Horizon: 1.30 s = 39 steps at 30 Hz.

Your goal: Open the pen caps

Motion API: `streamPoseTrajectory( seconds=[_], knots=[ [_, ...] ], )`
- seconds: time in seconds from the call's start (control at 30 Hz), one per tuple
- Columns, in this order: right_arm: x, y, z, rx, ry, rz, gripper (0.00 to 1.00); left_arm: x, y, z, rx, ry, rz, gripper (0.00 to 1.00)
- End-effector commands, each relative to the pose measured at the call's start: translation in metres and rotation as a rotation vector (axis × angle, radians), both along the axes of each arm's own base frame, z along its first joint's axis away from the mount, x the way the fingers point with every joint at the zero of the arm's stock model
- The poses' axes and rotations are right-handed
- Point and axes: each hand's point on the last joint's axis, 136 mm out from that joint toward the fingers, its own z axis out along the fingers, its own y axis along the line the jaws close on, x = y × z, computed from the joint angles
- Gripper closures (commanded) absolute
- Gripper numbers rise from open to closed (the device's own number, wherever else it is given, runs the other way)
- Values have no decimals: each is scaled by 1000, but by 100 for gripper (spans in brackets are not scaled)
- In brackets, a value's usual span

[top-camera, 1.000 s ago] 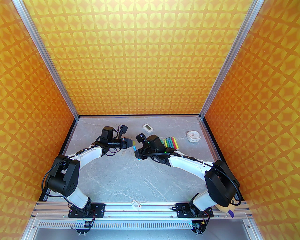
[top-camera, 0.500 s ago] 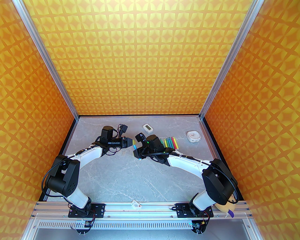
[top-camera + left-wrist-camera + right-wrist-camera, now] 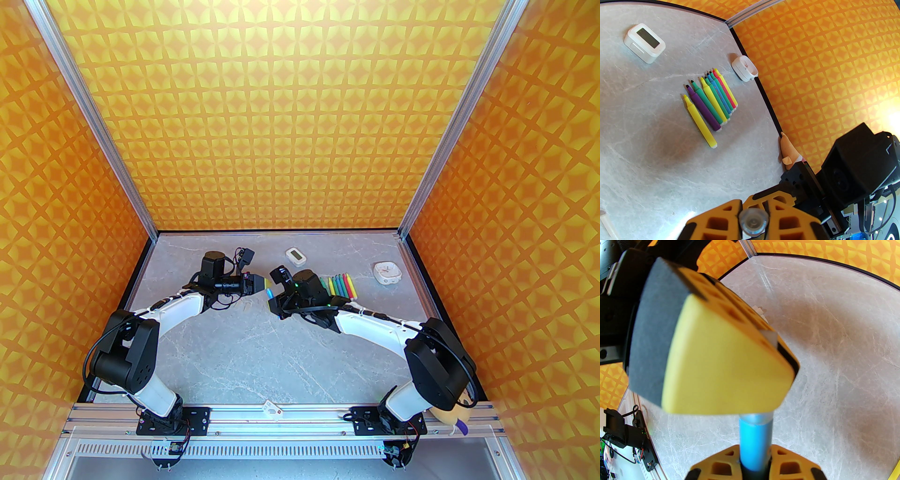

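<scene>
The left end effector (image 3: pixel 754 212), ribbed yellow fingers (image 3: pixel 717 221) clamped on a round translucent pen cap (image 3: pixel 753 222), faces the right end effector (image 3: pixel 754 459), closed around that cap's smooth blue pen (image 3: pixel 755 436), while other slim pens (image 3: pixel 710 103) lie in a row beyond on the marbled grey surface (image 3: pixel 646 152).

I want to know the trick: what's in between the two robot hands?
A blue pen. The right gripper holds its barrel and the left gripper pinches its pale cap, seen in both wrist views.
</scene>
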Motion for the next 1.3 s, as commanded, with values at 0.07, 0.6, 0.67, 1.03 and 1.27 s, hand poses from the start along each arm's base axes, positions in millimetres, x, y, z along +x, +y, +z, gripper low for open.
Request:
streamPoseTrajectory(
  seconds=[0.07, 0.6, 0.67, 1.03, 1.27],
  knots=[
    [-29, -9, -12, -23, 49, 86, 100, 39, 33, 16, 50, -48, 198, 100],
    [-30, -37, -29, -120, 25, -6, 100, 56, 46, 3, 116, -13, 272, 100],
    [-17, -48, -34, -172, 9, -87, 100, 55, 52, -12, 203, 2, 281, 100],
    [55, -98, -61, -378, 22, -439, 100, 26, 62, -79, 694, 59, 191, 100],
    [75, -111, -81, -453, 57, -507, 100, 19, 63, -115, 892, 128, 141, 100]
  ],
)
